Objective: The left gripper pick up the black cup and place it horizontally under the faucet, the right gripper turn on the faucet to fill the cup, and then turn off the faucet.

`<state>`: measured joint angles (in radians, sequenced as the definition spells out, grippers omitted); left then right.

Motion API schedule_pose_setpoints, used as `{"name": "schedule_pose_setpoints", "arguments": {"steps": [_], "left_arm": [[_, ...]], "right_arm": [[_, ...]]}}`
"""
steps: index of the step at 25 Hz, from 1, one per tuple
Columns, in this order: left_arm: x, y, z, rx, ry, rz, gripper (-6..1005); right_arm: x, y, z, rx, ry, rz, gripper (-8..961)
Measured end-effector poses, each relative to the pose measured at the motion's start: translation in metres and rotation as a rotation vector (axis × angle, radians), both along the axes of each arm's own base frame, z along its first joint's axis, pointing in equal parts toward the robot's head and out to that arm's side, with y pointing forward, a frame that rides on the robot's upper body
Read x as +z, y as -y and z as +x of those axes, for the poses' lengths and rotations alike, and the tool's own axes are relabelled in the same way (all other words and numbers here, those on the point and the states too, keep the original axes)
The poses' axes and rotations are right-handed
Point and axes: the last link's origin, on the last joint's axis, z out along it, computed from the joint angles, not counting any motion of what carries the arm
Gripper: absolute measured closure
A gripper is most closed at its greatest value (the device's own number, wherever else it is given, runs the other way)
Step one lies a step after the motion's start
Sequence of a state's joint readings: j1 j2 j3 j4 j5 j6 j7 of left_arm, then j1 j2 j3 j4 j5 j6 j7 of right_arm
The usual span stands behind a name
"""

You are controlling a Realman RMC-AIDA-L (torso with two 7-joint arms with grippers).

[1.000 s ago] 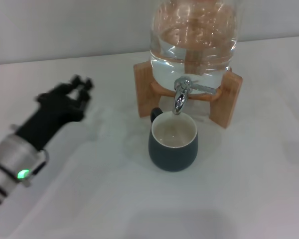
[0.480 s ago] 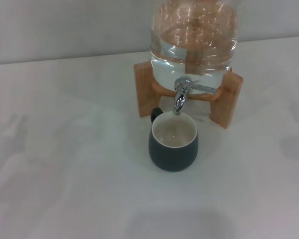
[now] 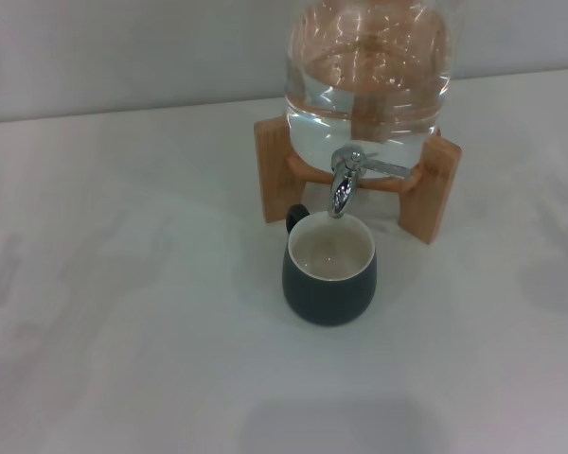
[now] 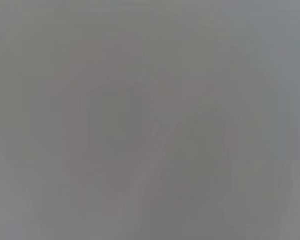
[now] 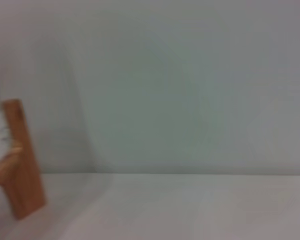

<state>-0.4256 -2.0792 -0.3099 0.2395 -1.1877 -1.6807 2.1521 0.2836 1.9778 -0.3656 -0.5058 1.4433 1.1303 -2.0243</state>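
Observation:
The black cup (image 3: 328, 272) stands upright on the white table, cream inside, its small handle toward the back left. It sits directly under the spout of the chrome faucet (image 3: 345, 181), which is fitted to the large clear jar (image 3: 369, 66) holding water. No water stream shows. Neither gripper shows in the head view. The left wrist view shows only a grey blur. The right wrist view shows a wooden stand leg (image 5: 21, 160) and table, with none of its own fingers.
The jar rests on a wooden stand (image 3: 428, 189) at the back centre of the white table (image 3: 133, 284). A grey wall runs behind the table.
The left arm and its black claw, at the left of the head view one second ago, have withdrawn out of view. The cup and faucet have not moved.

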Motion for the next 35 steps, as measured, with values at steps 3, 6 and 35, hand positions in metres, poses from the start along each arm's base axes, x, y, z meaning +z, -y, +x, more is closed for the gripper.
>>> {"name": "schedule_pose_setpoints", "arguments": {"steps": [3,6,35], "left_arm": [[0.002,0.004,-0.003,0.012,0.007,0.009,488],[0.002,0.005,-0.005,0.015,0.005,0.010,424],[0.001,-0.008,-0.013,0.098,0.014,-0.016,124]], "right_arm": [[0.001,0.004,-0.005,0.036,-0.017,-0.023,99],[0.005,0.009,-0.012,0.078,-0.032,-0.051,99],[-0.038,0.007,-0.142,0.565,-0.161,-0.454,99]]}}
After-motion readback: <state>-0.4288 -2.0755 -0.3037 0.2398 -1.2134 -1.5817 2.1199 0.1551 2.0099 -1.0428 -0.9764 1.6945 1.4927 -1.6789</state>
